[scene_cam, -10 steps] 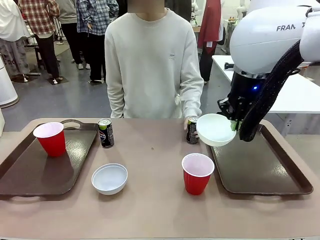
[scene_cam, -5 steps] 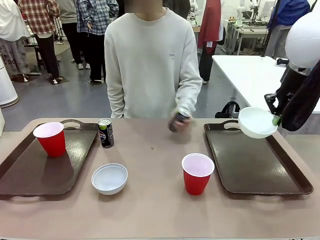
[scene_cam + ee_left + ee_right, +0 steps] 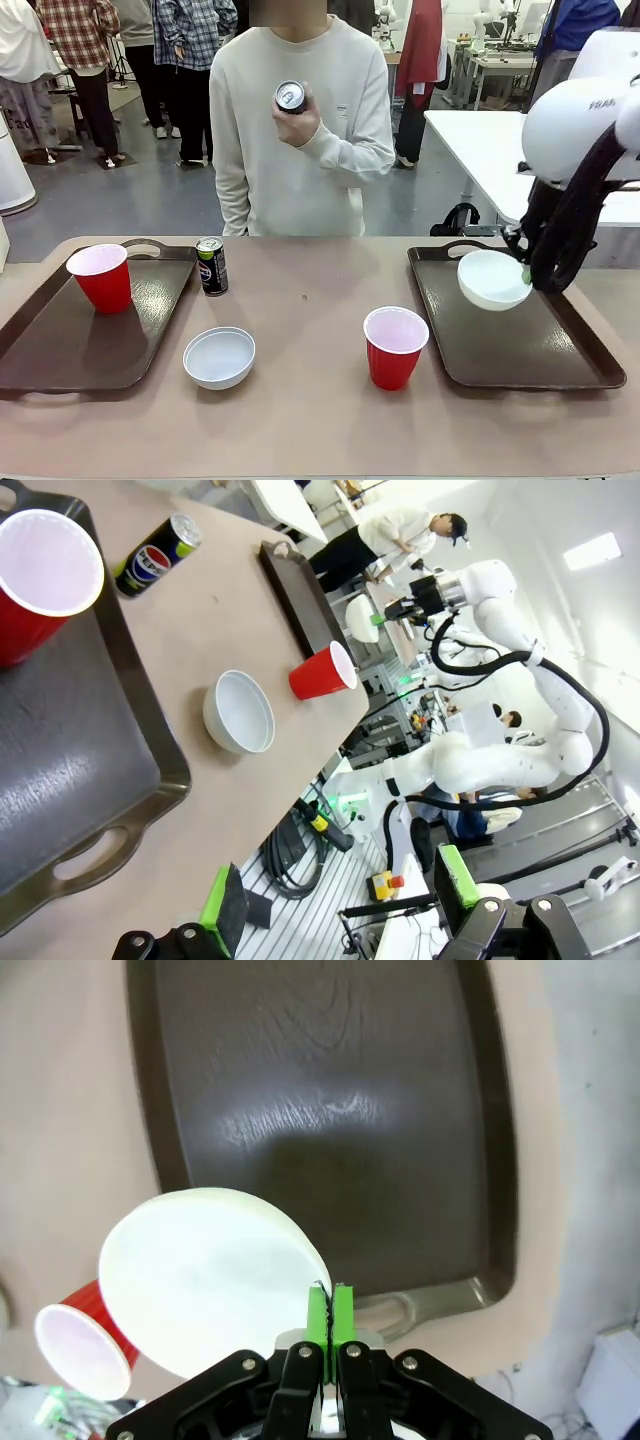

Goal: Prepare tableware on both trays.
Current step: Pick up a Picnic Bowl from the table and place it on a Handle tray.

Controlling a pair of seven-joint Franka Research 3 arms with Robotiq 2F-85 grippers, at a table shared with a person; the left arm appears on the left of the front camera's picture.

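Observation:
My right gripper (image 3: pixel 525 272) is shut on the rim of a small white bowl (image 3: pixel 490 279), held tilted well above the right tray (image 3: pixel 520 350). In the right wrist view the green pads (image 3: pixel 318 1308) pinch the bowl (image 3: pixel 200 1280) over the tray (image 3: pixel 320 1110). A red cup (image 3: pixel 395 346) stands on the table left of that tray. The left tray (image 3: pixel 50 345) carries the other red cup (image 3: pixel 100 277). Beside it stand a dark can (image 3: pixel 211 265) and a second white bowl (image 3: pixel 219 356). The person holds the other can (image 3: pixel 290 97) at chest height. My left gripper (image 3: pixel 340 892) hangs open off the table's edge.
The person stands at the far side of the table (image 3: pixel 310 400), one hand (image 3: pixel 300 125) raised with the can. A white table (image 3: pixel 520 160) stands behind on the right. A red cup and a white bowl stand between the two trays.
My right arm has carried the bowl rightwards from beside the can to above the right tray and lowered it. The person has lifted the can off the table to chest height.

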